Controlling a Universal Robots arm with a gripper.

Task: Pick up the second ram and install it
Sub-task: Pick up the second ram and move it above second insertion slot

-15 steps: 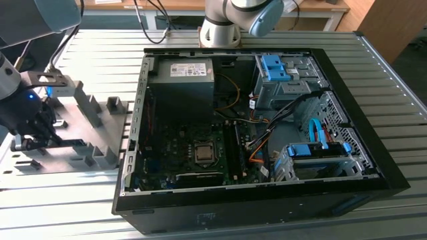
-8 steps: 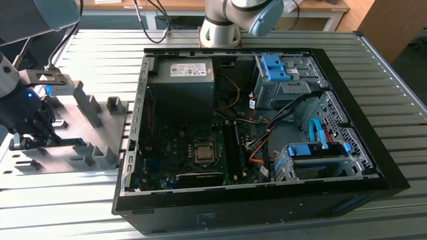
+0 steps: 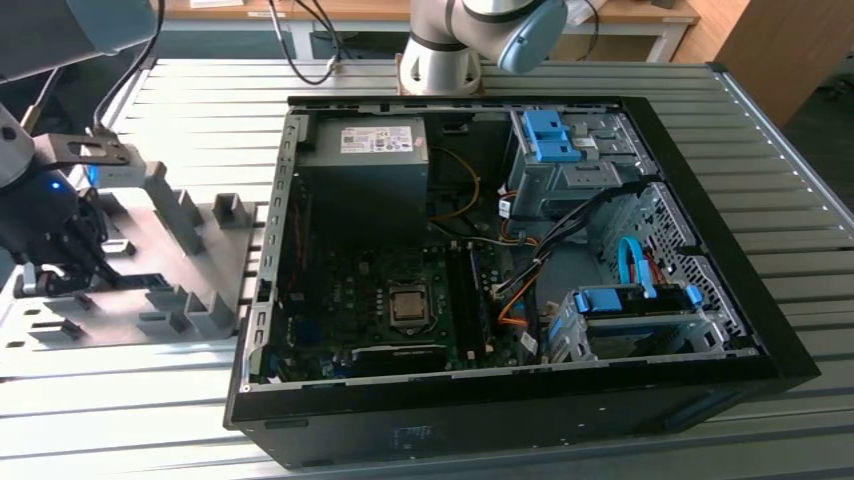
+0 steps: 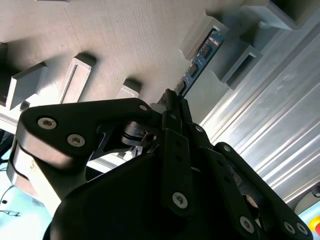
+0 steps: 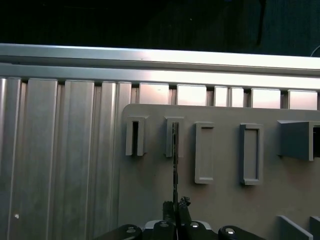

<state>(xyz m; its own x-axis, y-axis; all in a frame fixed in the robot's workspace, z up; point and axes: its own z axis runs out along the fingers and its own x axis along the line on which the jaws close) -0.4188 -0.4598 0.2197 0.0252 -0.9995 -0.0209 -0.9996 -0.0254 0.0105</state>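
second ram (image 4: 199, 62) just above fixture slot (image 5: 169, 137), hand (image 5: 176, 206) clamping

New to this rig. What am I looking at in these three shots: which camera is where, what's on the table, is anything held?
This is one robot arm with a pincer on its end. The exterior view comes from a camera off the arm and takes in the slatted metal table. On it lies an open computer case with its motherboard showing. On the exterior view's left is a grey holder plate, which the arm reaches down to.

Both wrist views come from cameras riding on the arm, looking past the pincer. They show the second ram, a thin blue-green memory stick. It stands on edge with its far end just above one of the plate's holders. The pincer sits at its near end and clamps the stick. The stick is already lifted out.
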